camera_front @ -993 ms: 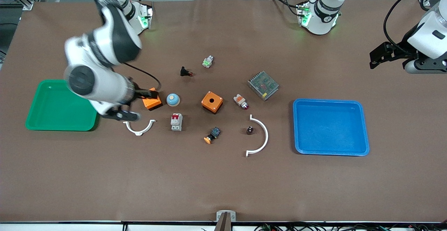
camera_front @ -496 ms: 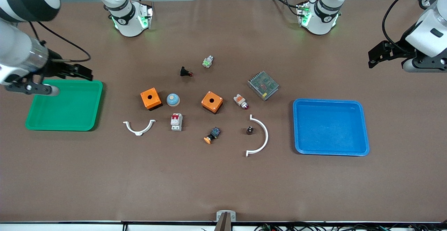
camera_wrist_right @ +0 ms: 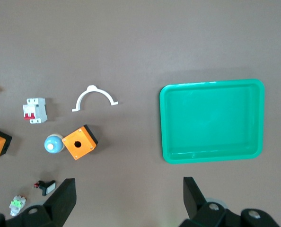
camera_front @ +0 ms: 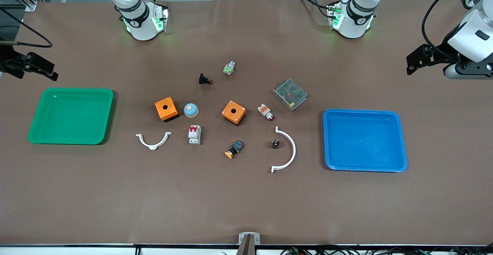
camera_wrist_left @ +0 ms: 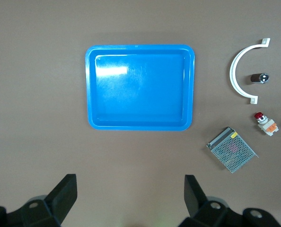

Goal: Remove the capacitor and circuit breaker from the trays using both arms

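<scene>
On the counter: both trays empty, parts laid out between them.
Capacitor (camera_front: 275,143) rests inside a white arc; circuit breaker (camera_front: 194,135) beside an orange box. Right gripper (camera_front: 36,68) has withdrawn past the green tray (camera_front: 104,116); left gripper (camera_front: 423,58) waits above the blue tray (camera_front: 400,139). Jaws apart, empty. No legible writing.

A brown-covered table (camera_front: 246,201) carries a green tray (camera_front: 71,115) at the right arm's end and a blue tray (camera_front: 364,140) at the left arm's. Between them lie two orange boxes (camera_front: 166,109), the circuit breaker (camera_front: 194,135), two white curved brackets (camera_front: 153,140), a mesh-topped unit (camera_front: 290,94) and what appears to be the capacitor (camera_front: 275,143).
</scene>
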You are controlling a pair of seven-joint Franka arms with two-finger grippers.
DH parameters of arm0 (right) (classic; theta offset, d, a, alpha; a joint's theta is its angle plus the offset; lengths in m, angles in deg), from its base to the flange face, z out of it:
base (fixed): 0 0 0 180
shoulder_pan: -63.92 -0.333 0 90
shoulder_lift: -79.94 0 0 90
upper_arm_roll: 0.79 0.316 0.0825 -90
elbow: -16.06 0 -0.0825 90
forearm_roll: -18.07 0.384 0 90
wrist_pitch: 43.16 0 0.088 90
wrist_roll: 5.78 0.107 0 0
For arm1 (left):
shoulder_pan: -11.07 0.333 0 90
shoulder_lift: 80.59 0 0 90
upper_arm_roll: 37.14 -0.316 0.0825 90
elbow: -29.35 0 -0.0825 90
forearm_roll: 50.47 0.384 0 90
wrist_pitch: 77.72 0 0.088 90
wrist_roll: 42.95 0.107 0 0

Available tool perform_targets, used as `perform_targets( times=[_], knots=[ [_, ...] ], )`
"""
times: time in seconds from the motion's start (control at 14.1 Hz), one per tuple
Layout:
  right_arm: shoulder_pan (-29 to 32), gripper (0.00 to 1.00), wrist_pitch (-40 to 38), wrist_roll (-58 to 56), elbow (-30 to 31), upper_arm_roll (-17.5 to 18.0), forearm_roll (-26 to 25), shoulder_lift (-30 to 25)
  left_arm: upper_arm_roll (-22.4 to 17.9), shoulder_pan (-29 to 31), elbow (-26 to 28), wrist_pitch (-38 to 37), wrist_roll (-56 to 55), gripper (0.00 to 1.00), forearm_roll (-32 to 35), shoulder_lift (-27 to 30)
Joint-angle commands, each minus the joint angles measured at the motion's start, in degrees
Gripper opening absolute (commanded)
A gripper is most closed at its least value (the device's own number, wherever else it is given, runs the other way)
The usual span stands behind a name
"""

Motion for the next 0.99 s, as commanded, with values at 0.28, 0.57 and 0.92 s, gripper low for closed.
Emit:
perform_targets(
  times=[0.28,0.57,0.92],
  knots=[
    [1.10,1.00,-0.56,0.14,-5.94,0.54,0.99,2.48,0.77,0.35,-1.51,-0.14,0.08,1.00,1.18,-0.03],
    [1.10,1.00,-0.47,0.14,-5.94,0.63,1.08,2.57,0.68,0.18,-1.60,-0.14,-0.62,1.00,1.09,-0.03],
    [1.10,1.00,-0.47,0.14,-5.94,0.63,1.17,2.65,0.68,0.35,-1.42,-0.50,-2.03,1.00,0.48,0.05]
  ],
)
